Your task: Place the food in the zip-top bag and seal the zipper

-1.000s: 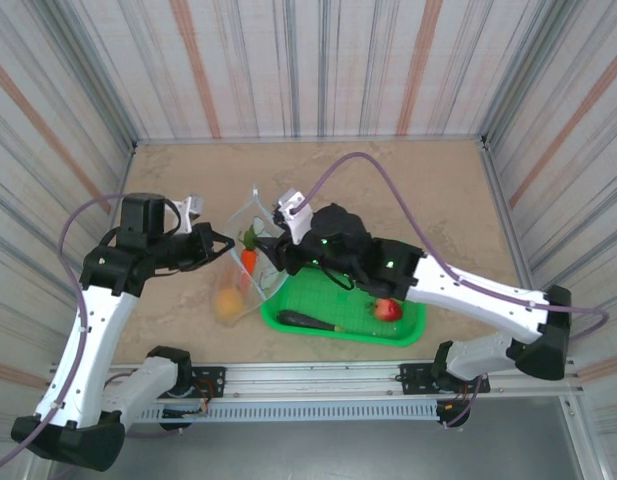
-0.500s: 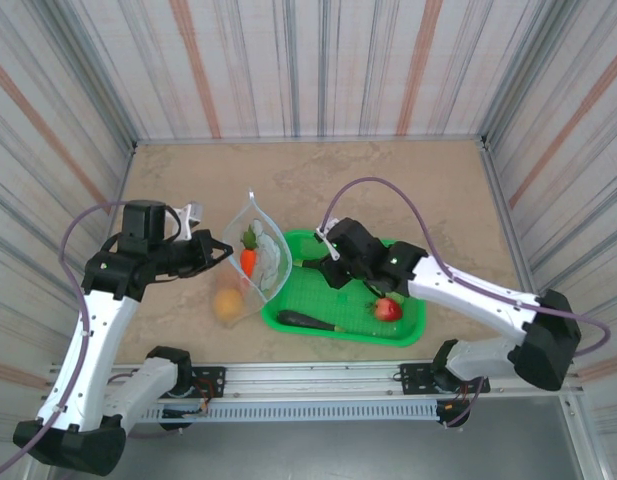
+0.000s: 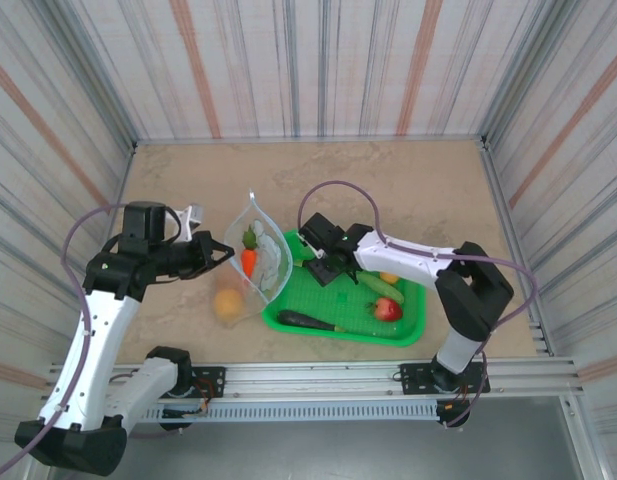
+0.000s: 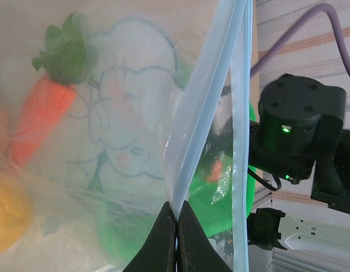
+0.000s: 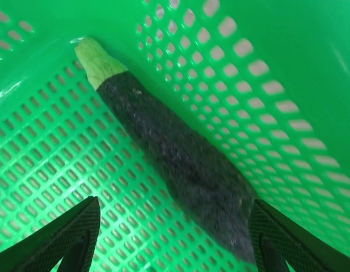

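**A:** What is on the left side?

**B:** The left gripper (image 3: 226,252) is clenched on the bag (image 3: 273,255). In the left wrist view its fingers (image 4: 163,238) are pressed together on one strip of the zipper (image 4: 206,119), at the bottom of the picture.

**A:** Is the bag closed?

**B:** No. The two strips of the zipper stand apart, so the mouth is open. From above, the mouth has the shape of a lens. The bag stands on the table (image 3: 408,190), close against the left end of the basket (image 3: 348,335).

**A:** What is inside it?

**B:** A carrot (image 3: 248,262) with green leaves, seen through the clear plastic. An orange fruit (image 3: 227,303) lies lower and looks hazy, so it seems to be behind the plastic too.

**A:** And more to the right?

**B:** The right gripper (image 3: 323,270) is low inside the basket, at its far left corner. In the right wrist view its fingers (image 5: 67,241) are spread apart and hold nothing. The eggplant (image 5: 180,164) lies in front of them, along the wall of the basket.

**A:** Where is the eggplant seen from above?

**B:** Under the right gripper, in the far left part of the basket. A cucumber (image 3: 383,288) lies further right, and an apple (image 3: 387,310) is just beside it, nearer to the arms.
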